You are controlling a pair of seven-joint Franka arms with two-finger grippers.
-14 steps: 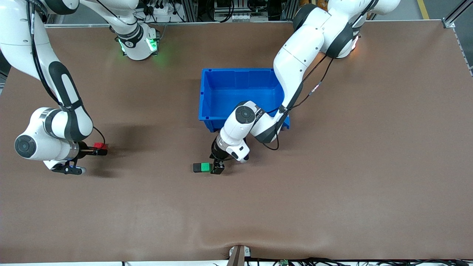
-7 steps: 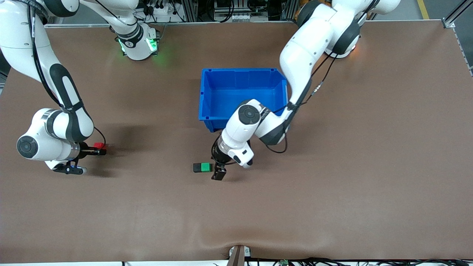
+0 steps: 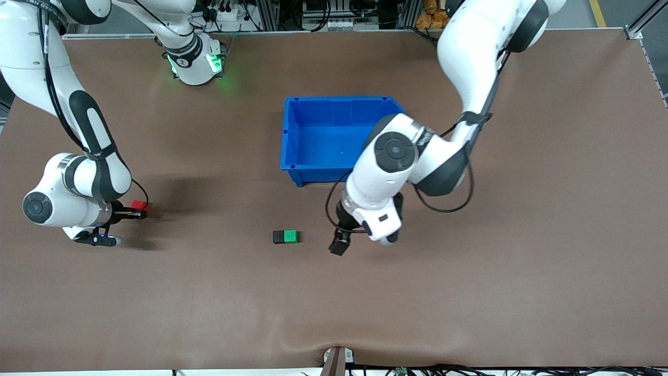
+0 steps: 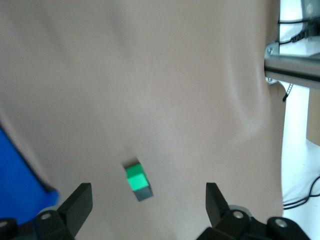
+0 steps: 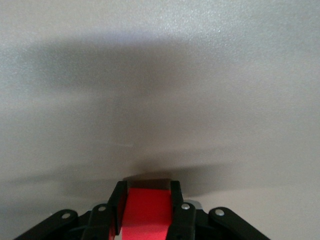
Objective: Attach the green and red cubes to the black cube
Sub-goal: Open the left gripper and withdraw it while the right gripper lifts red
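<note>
Robotics lab: aluminium framing (image 3: 334, 13), cabling (image 3: 469, 369).

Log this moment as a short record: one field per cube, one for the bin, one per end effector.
green cube: on the table, pressed against the black cube
black cube: on the table, on the green cube's side toward the right arm's end
red cube: gripped between the right fingers
blue bin: farther from the front camera than the joined pair
left end effector: open, holding nothing, high above the table
right end effector: shut on the red cube, low at the table

End effectors hide most of red cube (image 5: 145, 212).
</note>
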